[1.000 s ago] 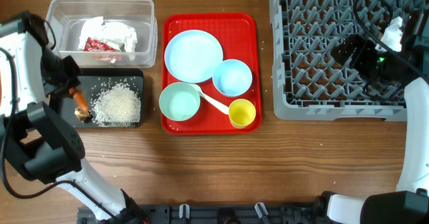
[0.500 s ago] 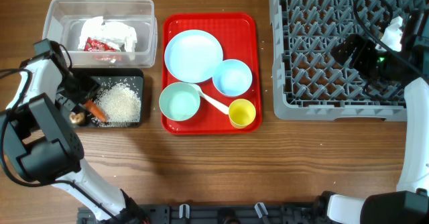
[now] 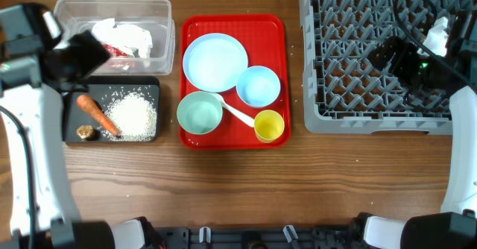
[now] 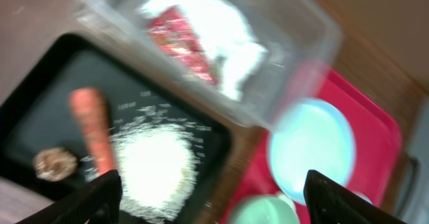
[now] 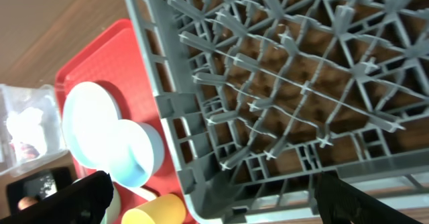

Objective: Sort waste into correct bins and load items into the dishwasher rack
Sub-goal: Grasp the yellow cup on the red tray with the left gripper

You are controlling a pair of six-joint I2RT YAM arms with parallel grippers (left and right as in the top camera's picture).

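Left hand [image 3: 86,52] hovers, spread and empty, over the clear tub [image 3: 112,4].

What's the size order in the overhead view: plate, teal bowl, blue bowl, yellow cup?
1. plate, clearly largest
2. teal bowl and blue bowl: look about alike, not ranked
3. yellow cup, smallest

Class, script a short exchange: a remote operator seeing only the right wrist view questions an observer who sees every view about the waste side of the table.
Operator: My view clips the shallow black rectangular tray. What lies in it?
Observer: An orange carrot piece, loose white rice and a small brown scrap.
Operator: Is the left claw carrying anything?
Observer: No. It is open and empty, above the tray and the clear rectangular plastic tub.
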